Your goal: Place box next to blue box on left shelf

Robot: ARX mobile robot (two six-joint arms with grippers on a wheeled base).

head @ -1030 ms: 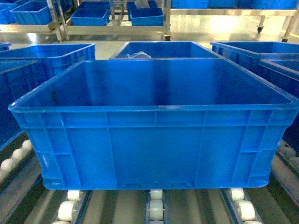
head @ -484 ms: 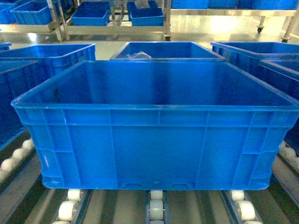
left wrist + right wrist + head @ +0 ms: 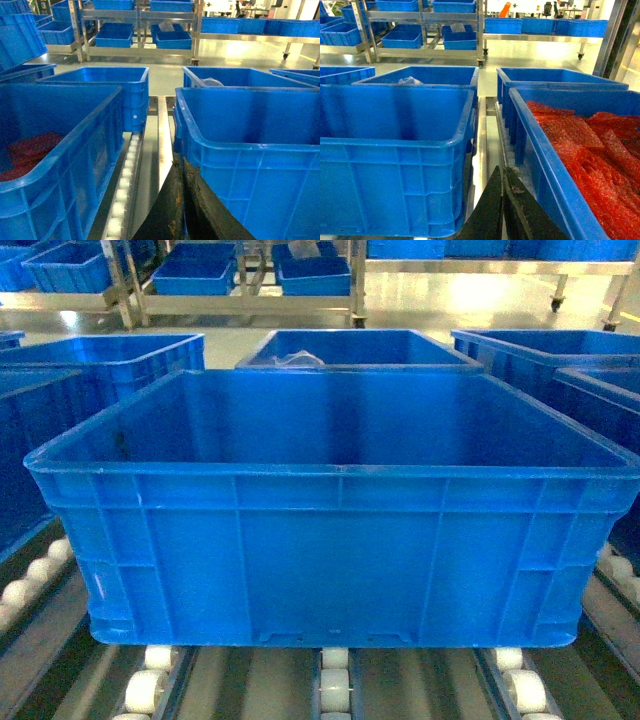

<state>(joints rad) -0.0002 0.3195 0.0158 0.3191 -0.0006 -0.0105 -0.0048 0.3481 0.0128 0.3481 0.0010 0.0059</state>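
Blue crates fill the roller deck. The box (image 3: pixel 335 540) sits squarely on the left shelf (image 3: pixel 335 685), its near wall over the white rollers (image 3: pixel 143 690), interior bare. A neighbouring crate (image 3: pixel 55 150) stands just beside its left wall, with red material inside; another crate (image 3: pixel 580 160) on its right holds red bubble wrap (image 3: pixel 585 150). My left fingers (image 3: pixel 182 210) and right fingers (image 3: pixel 502 210) look pressed together, gripping nothing I can see.

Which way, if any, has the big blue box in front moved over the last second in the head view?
Yes. The box edged slightly rightward and its near rim dropped a little, judged against the white rollers below; the shift ended half a second ago.
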